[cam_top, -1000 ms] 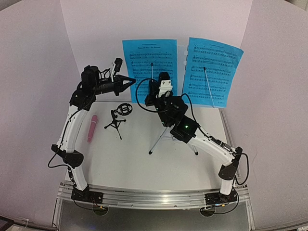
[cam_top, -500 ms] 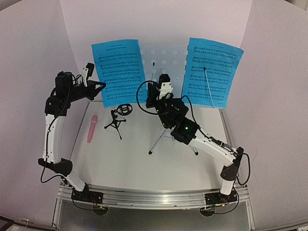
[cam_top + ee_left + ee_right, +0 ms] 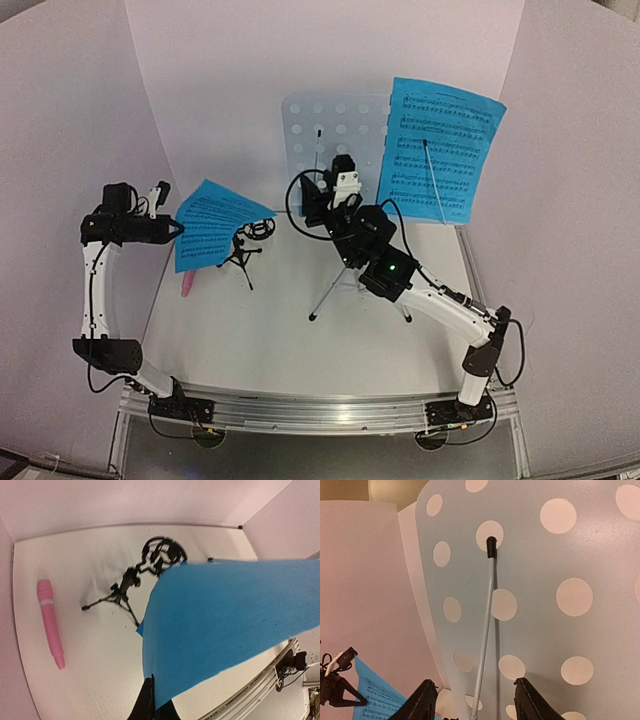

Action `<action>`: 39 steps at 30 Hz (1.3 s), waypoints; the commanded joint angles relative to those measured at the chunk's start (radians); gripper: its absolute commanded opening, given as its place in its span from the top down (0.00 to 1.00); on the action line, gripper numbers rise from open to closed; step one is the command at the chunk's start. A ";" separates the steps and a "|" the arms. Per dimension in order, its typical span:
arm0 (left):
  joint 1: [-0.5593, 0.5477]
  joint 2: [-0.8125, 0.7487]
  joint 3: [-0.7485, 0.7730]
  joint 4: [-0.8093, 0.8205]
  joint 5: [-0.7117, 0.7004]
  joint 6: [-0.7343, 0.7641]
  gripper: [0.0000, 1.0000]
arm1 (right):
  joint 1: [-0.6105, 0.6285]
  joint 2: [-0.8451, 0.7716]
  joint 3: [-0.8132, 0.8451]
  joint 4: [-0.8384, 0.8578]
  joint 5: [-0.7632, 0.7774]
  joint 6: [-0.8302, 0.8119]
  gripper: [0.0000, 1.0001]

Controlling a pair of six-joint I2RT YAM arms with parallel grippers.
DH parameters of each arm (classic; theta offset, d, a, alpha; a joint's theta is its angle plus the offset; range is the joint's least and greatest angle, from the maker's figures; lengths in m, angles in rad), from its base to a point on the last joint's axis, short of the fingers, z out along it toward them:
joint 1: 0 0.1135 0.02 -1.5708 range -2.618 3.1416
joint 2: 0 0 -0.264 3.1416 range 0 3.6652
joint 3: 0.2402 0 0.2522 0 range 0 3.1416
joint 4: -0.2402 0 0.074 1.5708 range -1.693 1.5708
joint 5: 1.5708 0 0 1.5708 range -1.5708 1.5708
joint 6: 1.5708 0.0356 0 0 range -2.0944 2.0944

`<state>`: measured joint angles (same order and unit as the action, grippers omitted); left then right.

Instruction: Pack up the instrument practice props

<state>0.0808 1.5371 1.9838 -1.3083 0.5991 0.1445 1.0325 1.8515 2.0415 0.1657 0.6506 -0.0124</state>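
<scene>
- The left gripper (image 3: pixel 176 229) is seen clamped tight on the edge of a loose blue sheet (image 3: pixel 212 225). The sheet is held in the air above the left side of the table (image 3: pixel 280 340).
- In the left wrist view, the fingers (image 3: pixel 147 705) are pressed together on the sheet's lower corner, and the page (image 3: pixel 225 625) is spread across the right of the view.
- The pink microphone (image 3: pixel 50 622) is laid flat on the table near the left wall. From above, only its near end (image 3: pixel 187 287) is shown below the sheet.
- The small black mic stand (image 3: pixel 125 587) is found just right of the microphone, apart from it, its ring mount partly covered by the sheet.
- The music stand (image 3: pixel 335 125) is set at the back centre on its silver tripod (image 3: pixel 330 290), the left half of the perforated desk bared.
- A second blue sheet (image 3: pixel 440 150) is kept on the right half.
- The right gripper (image 3: pixel 474 681) is held open at the desk, jaws parted on either side of a thin silver arm (image 3: pixel 487 630); nothing is gripped.
</scene>
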 commanded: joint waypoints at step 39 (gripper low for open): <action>0.152 0.160 -0.876 -0.188 -0.222 0.300 1.00 | 0.000 -0.015 0.045 0.030 -0.040 -0.079 0.40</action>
<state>0.2268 1.7180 1.1521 -1.3361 0.4112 0.4711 1.0325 1.8324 2.0422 0.1680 0.6163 -0.0783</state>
